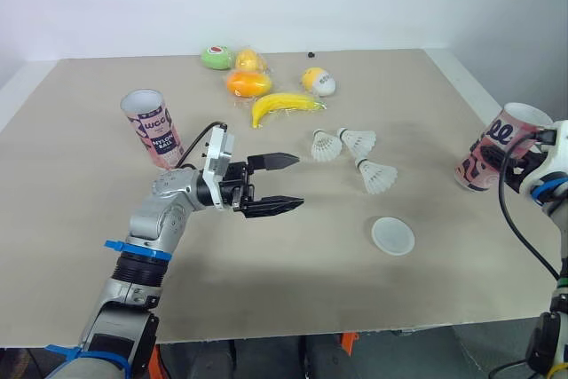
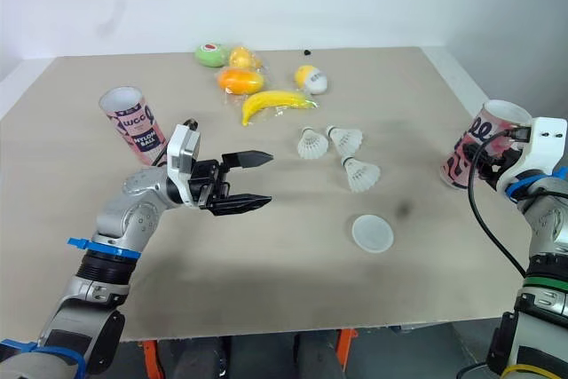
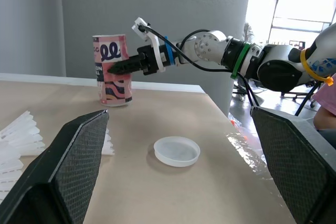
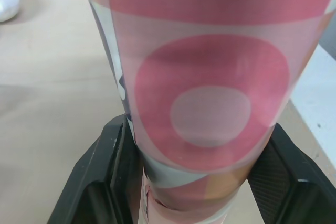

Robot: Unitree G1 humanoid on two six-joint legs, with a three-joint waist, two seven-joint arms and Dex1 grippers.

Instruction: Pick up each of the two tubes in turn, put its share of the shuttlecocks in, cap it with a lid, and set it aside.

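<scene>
At right, pink patterned tube (image 1: pixel 486 153).

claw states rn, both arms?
Left claw: open, holding nothing.
Right claw: closed on the pink tube.
</scene>
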